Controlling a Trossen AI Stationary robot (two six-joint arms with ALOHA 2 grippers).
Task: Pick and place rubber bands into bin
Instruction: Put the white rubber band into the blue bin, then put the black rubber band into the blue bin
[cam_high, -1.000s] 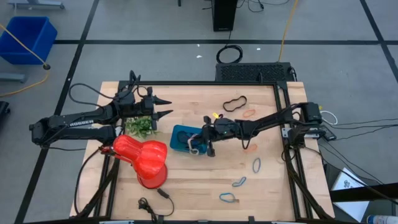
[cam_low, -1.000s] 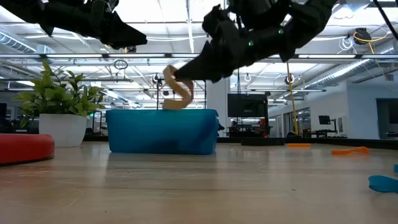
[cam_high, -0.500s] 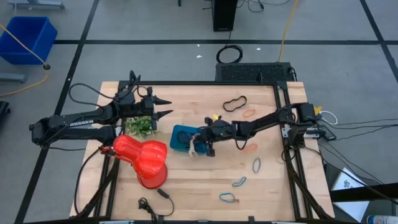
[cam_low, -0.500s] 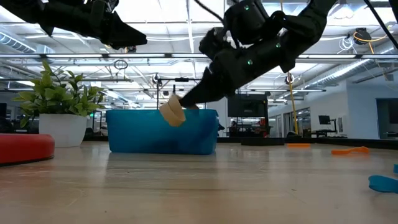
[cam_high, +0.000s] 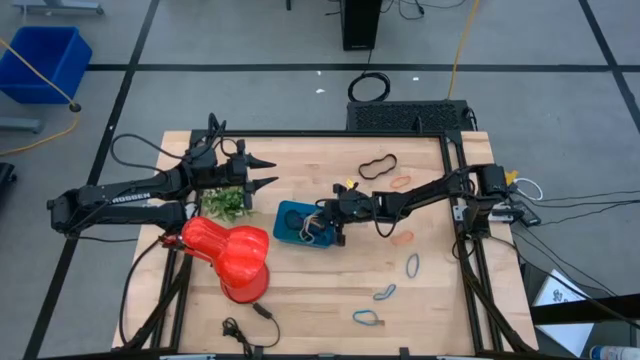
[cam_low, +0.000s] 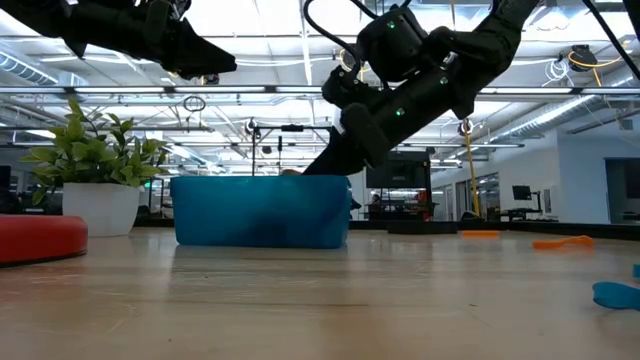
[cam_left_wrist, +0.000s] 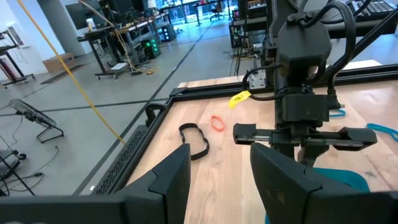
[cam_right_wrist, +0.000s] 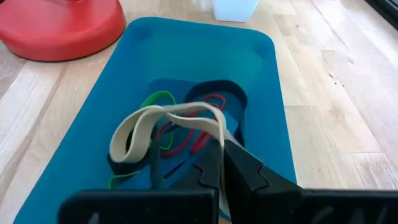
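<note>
Rubber bands: part sorted, part outstanding. The teal bin sits near the middle of the table, just beside the red desk lamp, and the right wrist view shows it already holding a green band, a red band and a black band. The right gripper is down inside the bin with its fingers pinched closed on a tan band, whose loop drapes over the bands already there; judged as the release step, not yet done. Still out on the table: a black band and an orange band toward the far right corner, a pale orange band beside the right arm, and three blue bands toward the near right edge. That makes six loose bands visible, so roughly less than half appears done. The left gripper hovers with fingers parted and nothing between them, above the far left part of the table near the small potted plant, waiting.
</note>
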